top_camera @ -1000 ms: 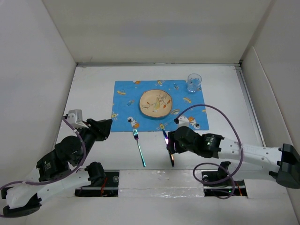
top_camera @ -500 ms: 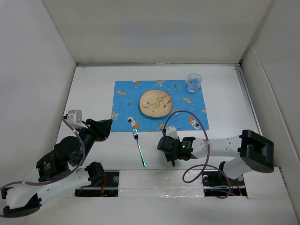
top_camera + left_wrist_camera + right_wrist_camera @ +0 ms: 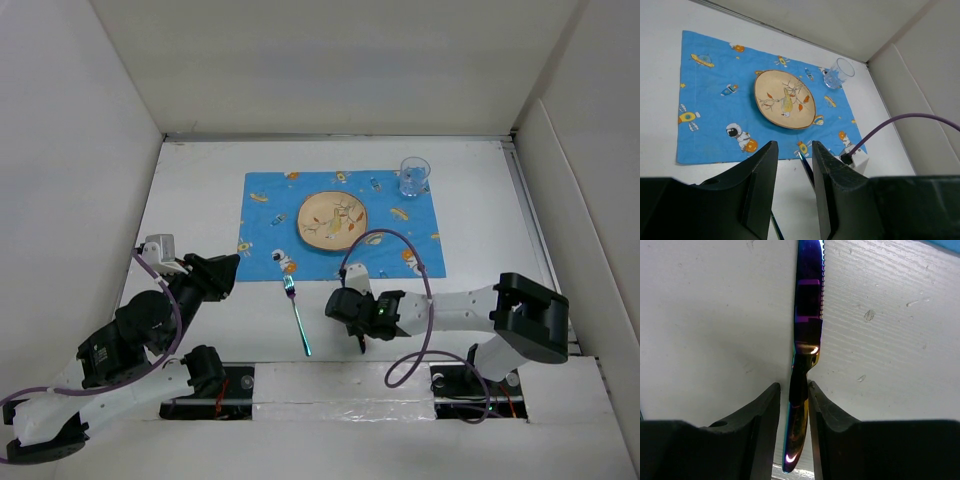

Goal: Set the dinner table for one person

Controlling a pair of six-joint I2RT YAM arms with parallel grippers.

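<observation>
An iridescent knife (image 3: 807, 315) lies lengthwise between my right gripper's (image 3: 793, 386) fingers, which are closing on its handle, low over the white dinner table (image 3: 200, 200). In the top view the right gripper (image 3: 358, 325) is just below the blue placemat (image 3: 265, 215), and only the knife's handle end (image 3: 361, 345) shows. The blade tip shows in the left wrist view (image 3: 807, 162). A wooden plate (image 3: 332, 220) sits on the placemat, with a clear glass (image 3: 414, 176) at its far right corner. A matching fork (image 3: 297, 315) lies below the mat. My left gripper (image 3: 225, 270) is open and empty.
White walls close in the table on the left, back and right. The right arm's purple cable (image 3: 400, 240) loops over the placemat's near right corner. The left wrist view shows the plate (image 3: 785, 100), glass (image 3: 837, 73) and placemat (image 3: 705, 95) beyond the left gripper (image 3: 792, 150).
My right arm has folded in and its gripper has shifted a little to the left with the knife. The left arm, fork, plate and glass have not moved.
</observation>
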